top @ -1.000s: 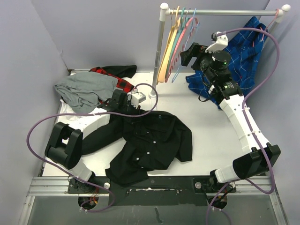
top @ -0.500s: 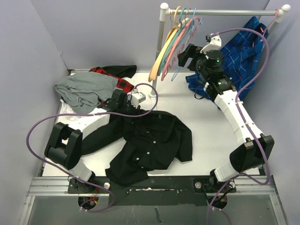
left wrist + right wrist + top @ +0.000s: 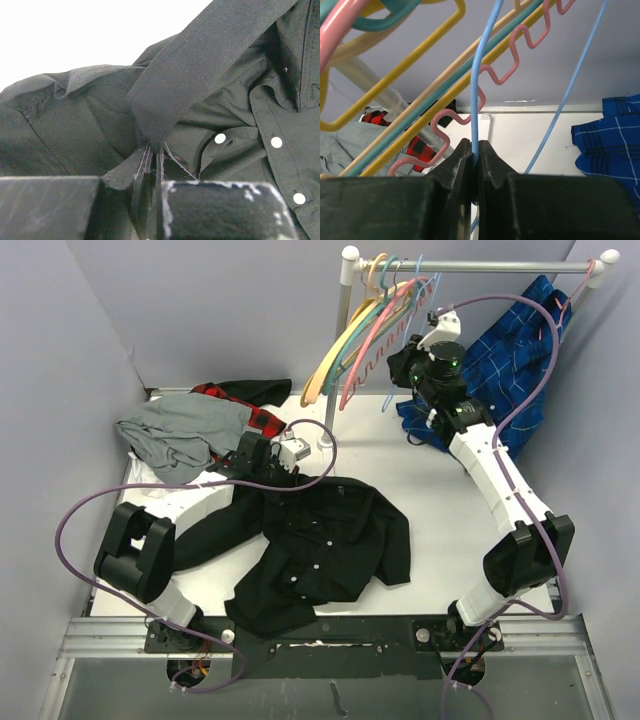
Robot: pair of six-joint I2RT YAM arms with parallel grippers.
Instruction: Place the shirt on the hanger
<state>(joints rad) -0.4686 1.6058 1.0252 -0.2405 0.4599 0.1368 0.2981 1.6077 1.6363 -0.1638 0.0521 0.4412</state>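
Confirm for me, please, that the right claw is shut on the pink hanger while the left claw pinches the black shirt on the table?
Not quite: the right wrist view shows the right claw shut on the light-blue hanger instead. The left claw does pinch the black shirt on the table.

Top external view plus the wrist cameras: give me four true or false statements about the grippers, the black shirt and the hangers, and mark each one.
1. The right gripper is shut on the light-blue hanger. True.
2. The black shirt hangs from the rail. False: it lies spread on the table.
3. The left gripper pinches a fold of the black shirt. True.
4. The blue plaid shirt lies at the table's left edge. False: it is on the right, near the rail's right end.
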